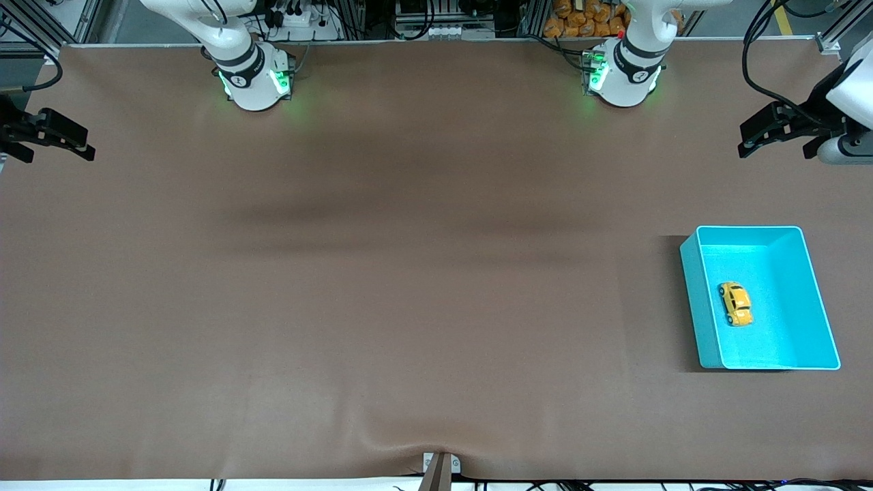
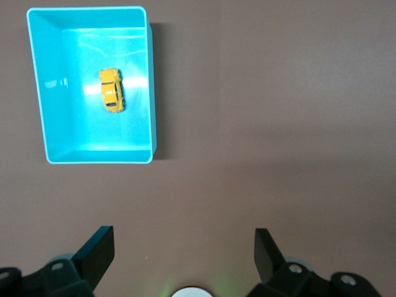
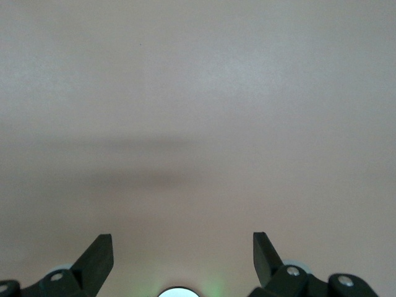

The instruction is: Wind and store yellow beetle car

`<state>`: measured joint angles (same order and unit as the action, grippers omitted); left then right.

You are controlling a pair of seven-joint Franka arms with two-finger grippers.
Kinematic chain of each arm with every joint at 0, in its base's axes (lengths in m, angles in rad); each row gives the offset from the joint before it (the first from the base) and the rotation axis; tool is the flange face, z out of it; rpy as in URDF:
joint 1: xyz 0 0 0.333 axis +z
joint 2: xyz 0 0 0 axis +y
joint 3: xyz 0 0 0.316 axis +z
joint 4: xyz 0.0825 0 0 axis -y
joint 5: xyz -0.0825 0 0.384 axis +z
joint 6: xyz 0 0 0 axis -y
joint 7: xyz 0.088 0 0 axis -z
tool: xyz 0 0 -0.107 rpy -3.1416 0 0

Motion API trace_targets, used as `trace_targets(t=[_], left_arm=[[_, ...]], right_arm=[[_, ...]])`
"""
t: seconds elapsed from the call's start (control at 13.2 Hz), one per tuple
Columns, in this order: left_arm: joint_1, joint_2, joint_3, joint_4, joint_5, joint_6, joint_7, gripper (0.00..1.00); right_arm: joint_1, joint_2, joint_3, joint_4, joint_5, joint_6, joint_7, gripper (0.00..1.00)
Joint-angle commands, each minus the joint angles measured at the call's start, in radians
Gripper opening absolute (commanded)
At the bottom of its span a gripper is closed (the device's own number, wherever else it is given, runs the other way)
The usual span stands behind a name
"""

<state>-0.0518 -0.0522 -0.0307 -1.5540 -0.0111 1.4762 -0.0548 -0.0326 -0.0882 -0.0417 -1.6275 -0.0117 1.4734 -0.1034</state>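
The yellow beetle car lies inside the cyan bin at the left arm's end of the table; the left wrist view shows the car on the floor of the bin. My left gripper is open and empty, held high at the left arm's end of the table, apart from the bin; its jaws stand wide in the left wrist view. My right gripper is open and empty at the right arm's end of the table, over bare brown mat. The left arm moves slowly; the right arm waits.
The brown mat covers the whole table. A small clamp sits at the table edge nearest the front camera. The two arm bases stand along the edge farthest from the camera.
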Motion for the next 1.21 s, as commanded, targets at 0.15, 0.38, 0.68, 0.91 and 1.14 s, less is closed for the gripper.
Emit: trace_targets(t=[0.15,0.38,0.68,0.91,1.14], left_arm=[[-0.016,0.011,-0.012,0.014,-0.026,0.012,-0.005,1.00],[0.000,0.009,-0.015,0.012,-0.026,0.012,-0.005,1.00],[0.000,0.009,-0.014,0.011,-0.026,0.012,-0.028,1.00],[0.000,0.008,-0.014,0.009,-0.026,0.012,-0.028,1.00],[0.000,0.008,-0.015,0.008,-0.026,0.010,-0.028,1.00]], right_arm=[[-0.006,0.011,0.003,0.034,0.013,-0.018,0.004,1.00],[-0.007,0.013,0.005,0.037,0.013,-0.013,0.005,1.00],[-0.007,0.015,0.005,0.037,0.015,-0.007,0.010,1.00],[-0.007,0.013,0.003,0.037,0.015,-0.005,0.016,1.00],[-0.007,0.015,0.003,0.038,0.015,-0.005,0.016,1.00]])
